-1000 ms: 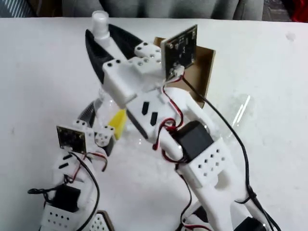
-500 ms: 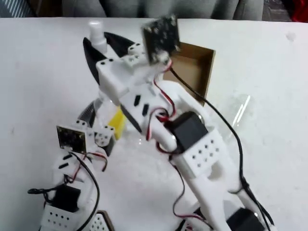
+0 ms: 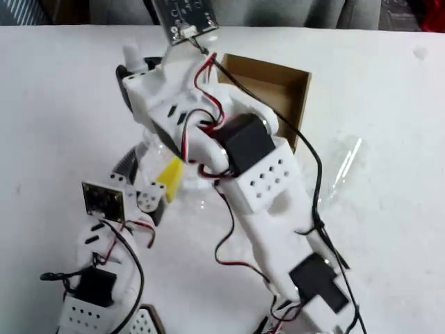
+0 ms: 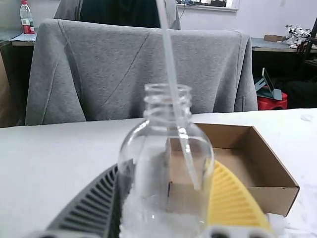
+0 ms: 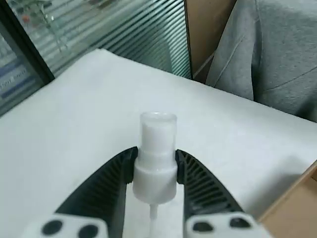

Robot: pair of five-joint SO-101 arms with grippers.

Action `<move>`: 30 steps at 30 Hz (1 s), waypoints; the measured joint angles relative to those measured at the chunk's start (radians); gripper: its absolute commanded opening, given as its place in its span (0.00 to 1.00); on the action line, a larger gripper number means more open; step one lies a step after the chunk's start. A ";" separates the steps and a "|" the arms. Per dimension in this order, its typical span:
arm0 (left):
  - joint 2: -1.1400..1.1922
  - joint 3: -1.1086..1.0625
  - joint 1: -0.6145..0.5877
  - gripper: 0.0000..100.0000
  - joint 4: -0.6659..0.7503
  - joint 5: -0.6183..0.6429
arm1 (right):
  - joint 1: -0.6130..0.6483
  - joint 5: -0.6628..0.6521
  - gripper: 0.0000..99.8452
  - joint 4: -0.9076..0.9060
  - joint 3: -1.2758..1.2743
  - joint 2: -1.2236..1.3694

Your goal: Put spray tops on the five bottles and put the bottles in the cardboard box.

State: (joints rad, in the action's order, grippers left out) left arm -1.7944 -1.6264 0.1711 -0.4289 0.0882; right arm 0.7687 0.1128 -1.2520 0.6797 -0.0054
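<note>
A clear open-necked bottle (image 4: pixel 148 163) stands upright in my left gripper (image 4: pixel 166 201), held between its grey finger and yellow finger (image 4: pixel 233 203). A white spray top (image 5: pixel 157 144) is clamped in my right gripper (image 5: pixel 156 161), whose black fingers are shut on its collar. Its thin dip tube (image 4: pixel 173 84) slants down through the bottle's neck into the bottle. From above, the spray top (image 3: pixel 132 54) sits at the tip of the right arm, over the left gripper (image 3: pixel 156 174). The open cardboard box (image 3: pixel 268 87) lies just behind and to the right.
The right arm (image 3: pixel 257 174) stretches diagonally across the table's middle and hides at most the bottle's top from above. A crumpled clear plastic piece (image 3: pixel 344 163) lies right of the box. A grey-covered chair (image 4: pixel 138 69) stands beyond the table's far edge.
The right arm's wrist has tilted up and swung left, carrying its camera board to the top edge. The spray top has shifted slightly left and lower. The left arm has stayed put.
</note>
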 measured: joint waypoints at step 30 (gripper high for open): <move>0.000 -0.038 -0.054 0.02 0.110 0.000 | 0.097 -0.305 0.13 -0.354 0.267 0.077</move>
State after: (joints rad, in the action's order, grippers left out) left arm -1.7944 -1.6648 0.1174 -0.3184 0.0882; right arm 0.8654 -0.1926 -1.6065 0.9467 0.0713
